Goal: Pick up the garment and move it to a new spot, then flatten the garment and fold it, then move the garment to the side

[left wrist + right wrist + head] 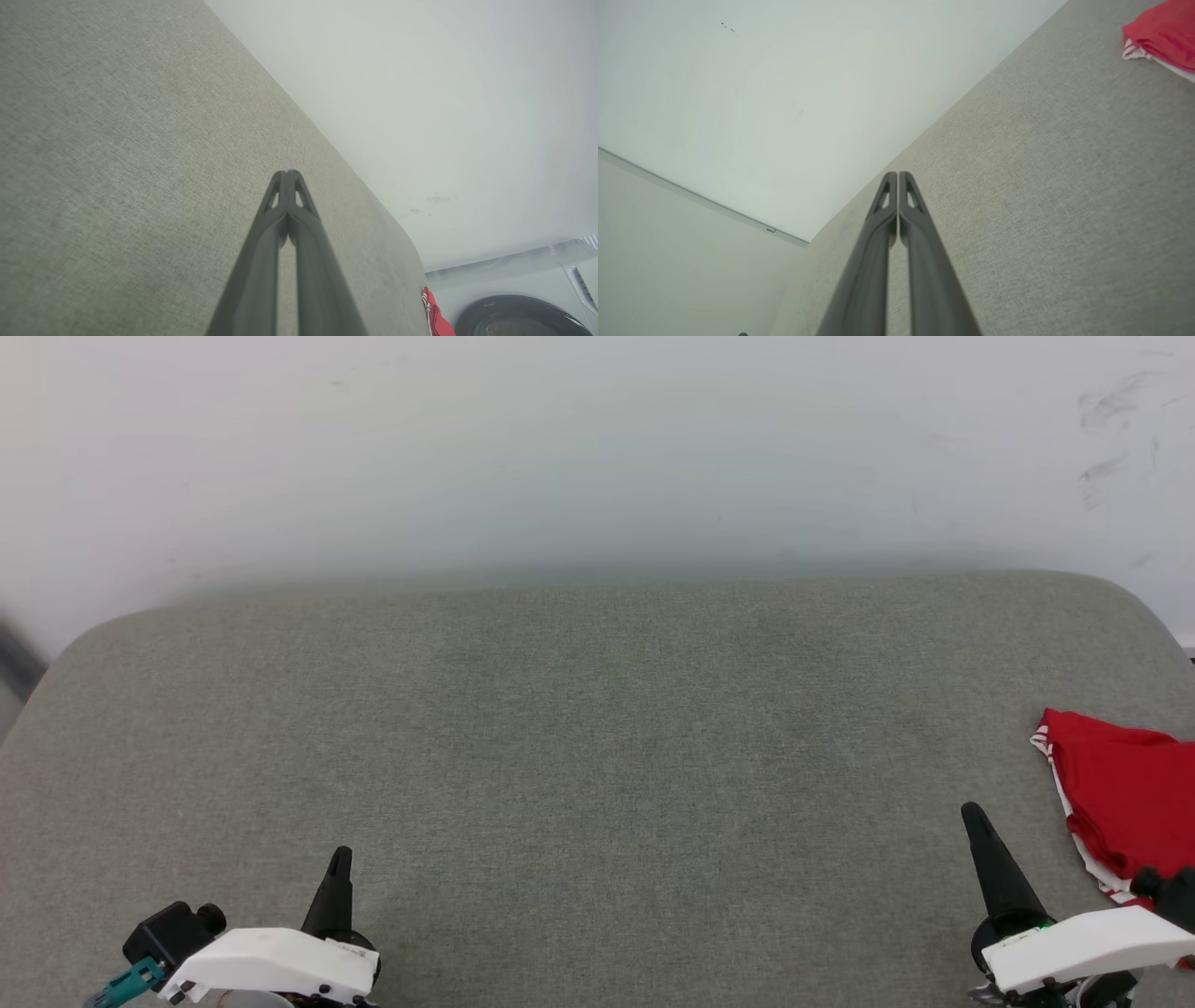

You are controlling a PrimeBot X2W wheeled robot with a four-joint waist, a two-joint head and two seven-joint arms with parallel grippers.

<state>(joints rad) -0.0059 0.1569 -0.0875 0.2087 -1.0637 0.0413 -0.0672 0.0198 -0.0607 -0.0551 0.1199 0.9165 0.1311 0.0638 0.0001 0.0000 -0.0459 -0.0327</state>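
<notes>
The garment (pixel 1125 798), red with white striped trim along one edge, lies folded at the far right of the grey-green padded table (pixel 597 756), partly cut off by the head view's right edge. It also appears as a red bundle (pixel 1164 32) at the top right of the right wrist view and as a small red strip (pixel 434 315) low in the left wrist view. My right gripper (pixel 971 814) is shut and empty, a short way left of the garment. My left gripper (pixel 342 855) is shut and empty at the lower left, far from it.
A pale wall (pixel 597 448) rises behind the table's rounded far edge. A washing machine's dark round door (pixel 518 319) stands beyond the table's right end in the left wrist view.
</notes>
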